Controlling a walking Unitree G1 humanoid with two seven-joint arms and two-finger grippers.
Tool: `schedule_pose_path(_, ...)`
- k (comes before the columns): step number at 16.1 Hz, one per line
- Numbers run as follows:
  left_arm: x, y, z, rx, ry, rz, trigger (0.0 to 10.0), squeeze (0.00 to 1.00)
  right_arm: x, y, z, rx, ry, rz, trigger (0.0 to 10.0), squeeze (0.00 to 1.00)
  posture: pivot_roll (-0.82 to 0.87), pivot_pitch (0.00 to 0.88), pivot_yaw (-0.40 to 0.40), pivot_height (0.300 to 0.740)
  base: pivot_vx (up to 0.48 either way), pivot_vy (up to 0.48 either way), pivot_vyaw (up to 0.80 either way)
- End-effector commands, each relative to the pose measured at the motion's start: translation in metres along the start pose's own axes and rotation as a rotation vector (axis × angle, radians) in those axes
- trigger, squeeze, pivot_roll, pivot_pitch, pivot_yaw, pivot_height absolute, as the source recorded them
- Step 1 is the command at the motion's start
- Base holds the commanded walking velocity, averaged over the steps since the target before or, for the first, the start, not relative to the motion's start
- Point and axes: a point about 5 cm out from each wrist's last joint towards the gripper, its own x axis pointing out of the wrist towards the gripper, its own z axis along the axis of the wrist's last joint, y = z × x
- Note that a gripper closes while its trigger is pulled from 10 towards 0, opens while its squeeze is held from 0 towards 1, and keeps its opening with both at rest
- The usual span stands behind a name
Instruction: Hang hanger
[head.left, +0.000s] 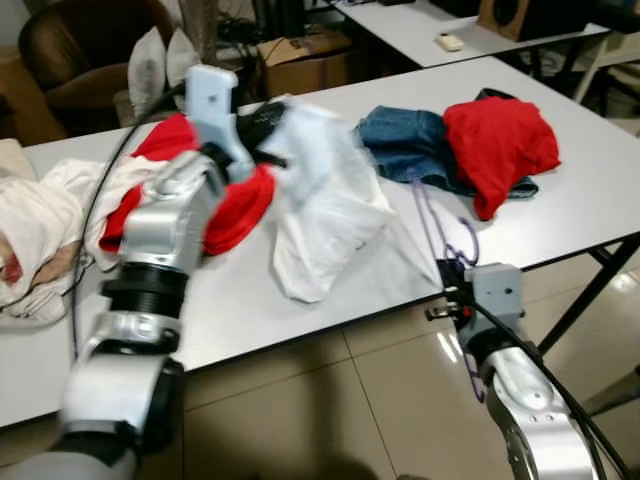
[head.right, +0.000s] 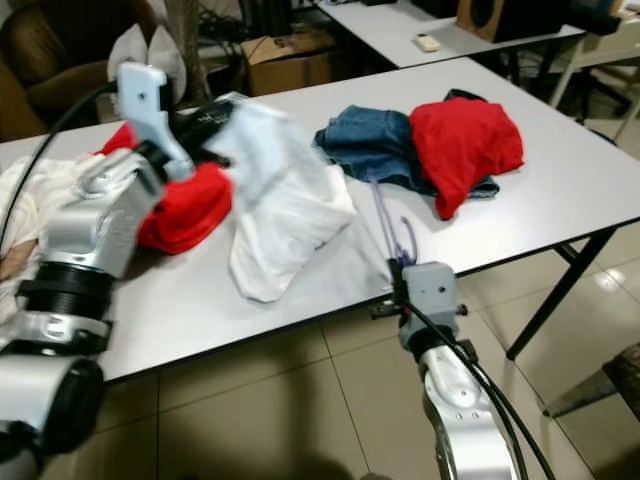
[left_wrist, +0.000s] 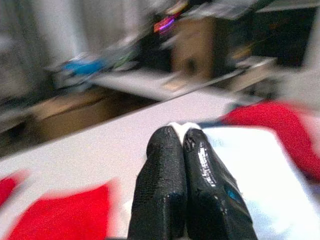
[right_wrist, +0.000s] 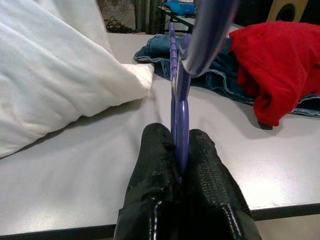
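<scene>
Across the long white table (head.left: 560, 190) lie heaps of clothing, and from among them the left gripper (left_wrist: 187, 145) lifts a white garment (head.left: 325, 215), its fingers pinched together on a fold of the cloth, seemingly so the piece hangs free for dressing onto the hanger. Near the table's front edge, the right gripper (right_wrist: 179, 167) is clamped on the purple hanger (right_wrist: 181, 107), holding it edge-up and pointed toward the jeans (head.left: 405, 145) and red top (head.left: 500, 140), probably to keep it steady. It looks thin, plastic, glossy, with a curled hook.
</scene>
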Motion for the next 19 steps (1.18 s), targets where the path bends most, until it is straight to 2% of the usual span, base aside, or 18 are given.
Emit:
schedule_pose_path(1, -0.001, 0.014, -0.005, 0.006, 0.043, 0.097, 0.0, 0.0, 0.002, 0.003, -0.001, -0.004, 0.0, 0.015, 10.0, 0.0, -0.23, 0.0, 0.093, 0.74, 0.0, 0.0, 0.0)
schedule_pose_path(2, -0.001, 0.027, 0.002, 0.02, 0.013, 0.19, 0.0, 0.0, 0.003, 0.003, 0.0, -0.003, -0.002, 0.013, 10.0, 0.0, -0.23, 0.0, 0.093, 0.74, 0.0, 0.0, 0.0)
schedule_pose_path(3, 0.004, 0.032, 0.062, 0.025, -0.282, 0.202, 0.0, 0.0, 0.003, 0.001, 0.002, -0.006, -0.01, 0.007, 10.0, 0.0, -0.24, 0.0, 0.102, 0.74, 0.0, 0.0, 0.0)
schedule_pose_path(4, 0.004, 0.024, 0.095, -0.025, -0.452, 0.119, 0.0, 0.0, 0.002, 0.0, 0.002, -0.004, -0.014, -0.001, 10.0, 0.0, -0.24, 0.0, 0.103, 0.74, 0.0, 0.0, 0.0)
schedule_pose_path(5, -0.003, 0.002, 0.143, -0.171, -0.708, -0.079, 0.0, 0.0, 0.0, -0.003, 0.001, 0.005, -0.014, -0.019, 10.0, 0.0, -0.24, 0.0, 0.103, 0.74, 0.0, 0.0, 0.0)
schedule_pose_path(6, -0.002, -0.008, 0.147, -0.158, -0.692, -0.153, 0.0, 0.0, -0.001, -0.003, 0.0, 0.005, -0.01, -0.024, 10.0, 0.0, -0.25, 0.0, 0.114, 0.74, 0.0, 0.0, 0.0)
schedule_pose_path(8, 0.006, -0.011, 0.119, -0.058, -0.553, -0.122, 0.0, 0.0, -0.001, -0.002, -0.001, 0.004, -0.009, -0.024, 10.0, 0.0, -0.25, 0.0, 0.119, 0.74, 0.0, 0.0, 0.0)
schedule_pose_path(9, 0.008, -0.016, 0.067, 0.009, -0.345, -0.104, 0.0, 0.0, -0.002, 0.001, -0.001, 0.007, -0.009, -0.025, 10.0, 0.0, -0.26, 0.0, 0.122, 0.74, 0.0, 0.0, 0.0)
schedule_pose_path(11, 0.006, -0.023, 0.041, 0.024, -0.272, -0.134, 0.0, 0.0, -0.002, 0.001, -0.002, 0.007, -0.007, -0.024, 10.0, 0.0, -0.25, 0.0, 0.114, 0.74, 0.0, 0.0, 0.0)
schedule_pose_path(12, 0.004, -0.025, 0.036, 0.026, -0.254, -0.146, 0.0, 0.0, -0.002, 0.001, -0.002, 0.007, -0.006, -0.023, 10.0, 0.0, -0.25, 0.0, 0.113, 0.74, 0.0, 0.0, 0.0)
schedule_pose_path(13, 0.0, -0.033, 0.014, 0.116, -0.139, -0.167, 0.0, 0.0, 0.0, 0.002, -0.003, 0.002, -0.005, -0.008, 10.0, 0.0, -0.24, 0.0, 0.106, 0.74, 0.0, 0.0, 0.0)
schedule_pose_path(15, -0.003, -0.037, -0.001, 0.159, -0.087, -0.135, 0.0, 0.0, 0.001, 0.002, -0.003, -0.001, -0.005, -0.004, 10.0, 0.0, -0.24, 0.0, 0.104, 0.74, 0.0, 0.0, 0.0)
schedule_pose_path(18, -0.011, -0.053, -0.043, -0.037, 0.007, -0.001, 0.0, 0.0, 0.003, 0.003, -0.004, -0.002, 0.0, 0.007, 10.0, 0.0, -0.22, 0.0, 0.086, 0.74, 0.0, 0.0, 0.0)
schedule_pose_path(19, -0.009, -0.06, -0.049, -0.099, 0.022, 0.014, 0.0, 0.0, 0.004, 0.005, -0.004, -0.004, 0.002, 0.017, 10.0, 0.0, -0.22, 0.0, 0.081, 0.74, 0.0, 0.0, 0.0)
